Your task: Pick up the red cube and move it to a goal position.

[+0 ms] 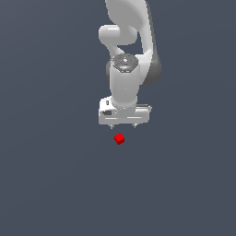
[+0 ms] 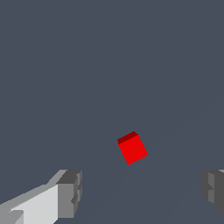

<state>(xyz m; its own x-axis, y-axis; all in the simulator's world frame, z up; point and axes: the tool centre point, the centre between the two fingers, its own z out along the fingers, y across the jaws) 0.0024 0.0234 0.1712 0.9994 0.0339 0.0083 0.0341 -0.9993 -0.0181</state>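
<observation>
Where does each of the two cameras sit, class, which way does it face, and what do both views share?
Exterior view: off the arm and raised, looking down at the floor; it shows the white arm, the gripper and the red cube just below it in the picture.
Wrist view: on the wrist, looking past the fingers at the floor; only the two finger ends show, wide apart, with the red cube beyond them, untouched.
Shared: the red cube, the open gripper and the plain grey floor.

The exterior view faces the arm [image 1: 126, 55] from far off, high up. The wrist view looks down close past the end effector [image 2: 140, 192]. Both share the red cube [image 1: 120, 138] [image 2: 132, 148].
</observation>
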